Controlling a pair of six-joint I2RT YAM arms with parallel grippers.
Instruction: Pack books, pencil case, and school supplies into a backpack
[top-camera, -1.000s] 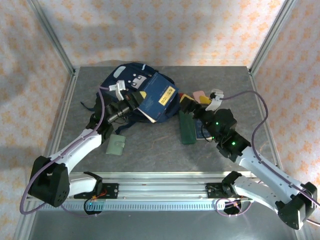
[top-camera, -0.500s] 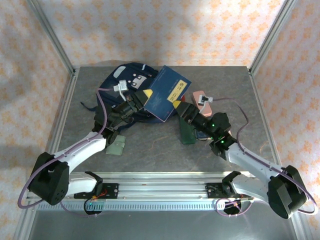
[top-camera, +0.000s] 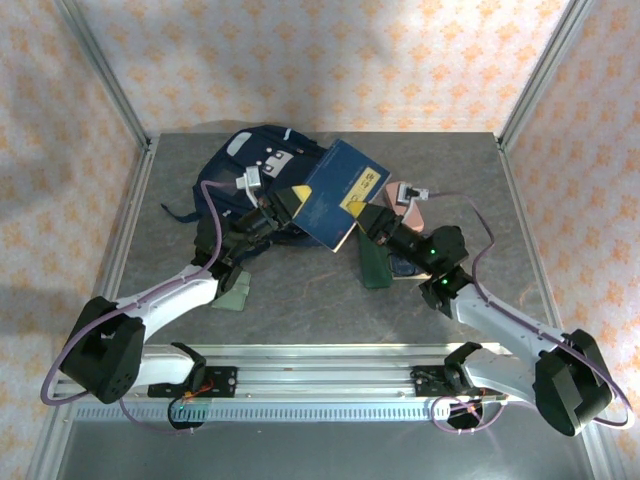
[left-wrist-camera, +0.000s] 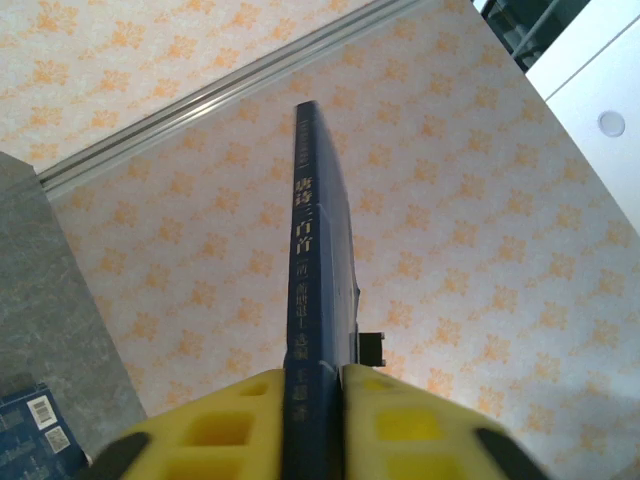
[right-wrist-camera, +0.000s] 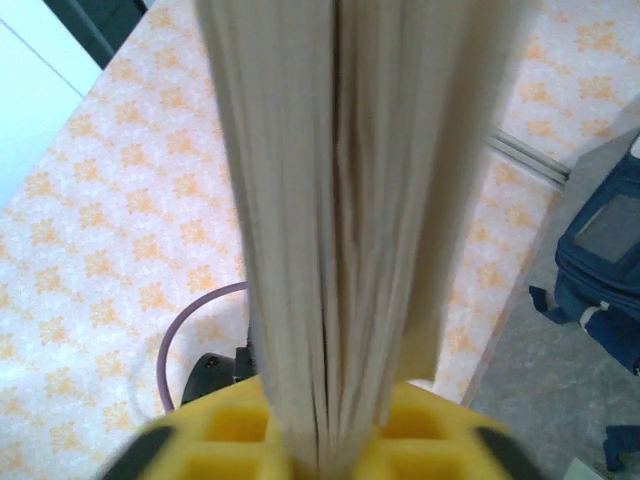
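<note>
Gripping the big book (top-camera: 335, 190) from two sides, both arms hold it up off the grey table (top-camera: 300, 310). It hangs just to the right of the backpack (top-camera: 255, 158), and its left corner sits over the backpack's right edge. The blue cover with the little yellow label faces up and is tipped to one side.

The left gripper (top-camera: 293, 195) is on the side of the book nearest the backpack. In the left wrist view its yellow fingers (left-wrist-camera: 215, 430) are pressed tight on the dark spine (left-wrist-camera: 318, 230), which has pale letters on it.

The right gripper (top-camera: 365, 212) is on the side away from the backpack. In the right wrist view its yellow fingers (right-wrist-camera: 200, 440) squeeze the pale page edges (right-wrist-camera: 330, 200). A bit of the backpack (right-wrist-camera: 605, 240) peeks in at the right.

The backpack lies flat at the back of the table, with its white patches facing up.

The pink pencil case (top-camera: 411, 210) lies on the table to the right of the backpack, past the big book. The slim green rectangle (top-camera: 374, 265) lies to the right of the backpack and nearer the arms. The pale green wallet (top-camera: 236, 298) lies in front of the backpack, partly hidden under the left arm.

A corner of another blue book (left-wrist-camera: 35, 440) with white stickers lies flat on the table in the left wrist view. I cannot tell how near the backpack it is.
</note>
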